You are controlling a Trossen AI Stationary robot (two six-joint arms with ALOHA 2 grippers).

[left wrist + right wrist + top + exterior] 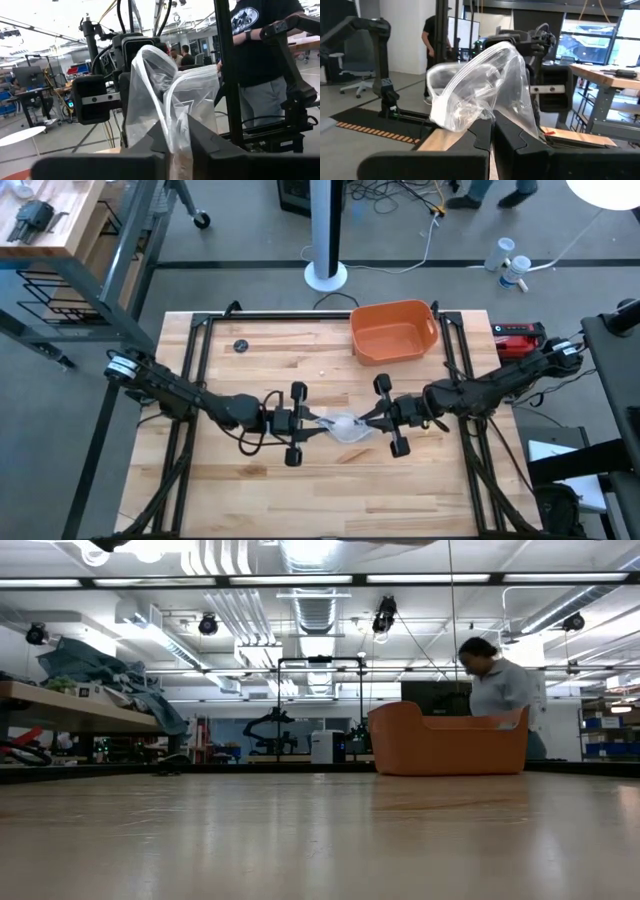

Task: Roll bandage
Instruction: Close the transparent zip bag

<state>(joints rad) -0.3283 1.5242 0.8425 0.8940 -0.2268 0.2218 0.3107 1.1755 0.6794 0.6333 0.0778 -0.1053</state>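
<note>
A clear plastic zip bag (342, 426) hangs over the middle of the table between my two grippers. My left gripper (312, 420) comes at it from the table's left and is shut on it. My right gripper (372, 418) comes from the right and is also shut on it. Something whitish (454, 111) lies inside the bag; I cannot tell whether it is the bandage. The orange tub (356, 330) stands at the far edge of the table. The low view shows the tub (450, 745) but neither gripper nor the bag. My left gripper pinches a gathered bit of the bag's plastic (176, 116) between its two fingers, coming roughly level from the table's left. The bag (165, 85) stands up beyond the fingers, clear of the table. My right gripper pinches the bag's opposite side (496, 111) between its two fingers, roughly level from the table's right. The bag (480, 80) bulges past the fingers toward the other arm, clear of the table.
A small dark round thing (240, 346) lies on the table at the far left. A red and black device (520, 335) sits past the table's right edge. A person (495, 685) stands beyond the tub. Bare wood lies along the near side.
</note>
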